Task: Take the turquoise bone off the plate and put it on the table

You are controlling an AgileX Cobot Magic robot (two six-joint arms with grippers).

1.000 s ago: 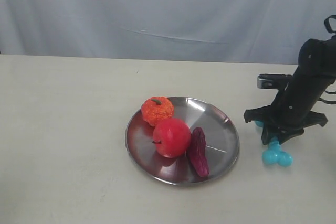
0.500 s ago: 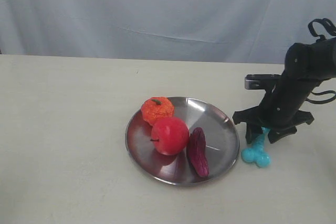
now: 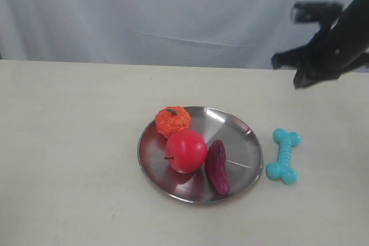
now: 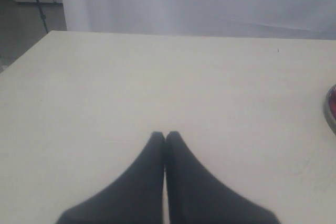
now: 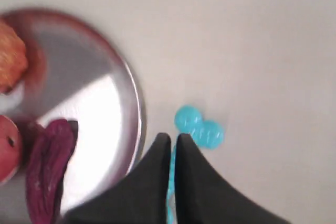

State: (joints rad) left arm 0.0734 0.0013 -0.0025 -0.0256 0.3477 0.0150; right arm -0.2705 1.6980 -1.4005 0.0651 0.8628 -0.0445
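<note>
Fingers of the right gripper are pressed together on nothing. It hangs blurred above the table, at 2 o'clock from the plate. The turquoise bone lies flat on the table at 3 o'clock of the plate, just beside its rim. The left gripper is likewise clenched empty, well above the table.

Colours: turquoise bone, ribbed shaft; plate reflective silver; apple red; knobbly fruit orange; oblong item dark purple; table cream.
</note>
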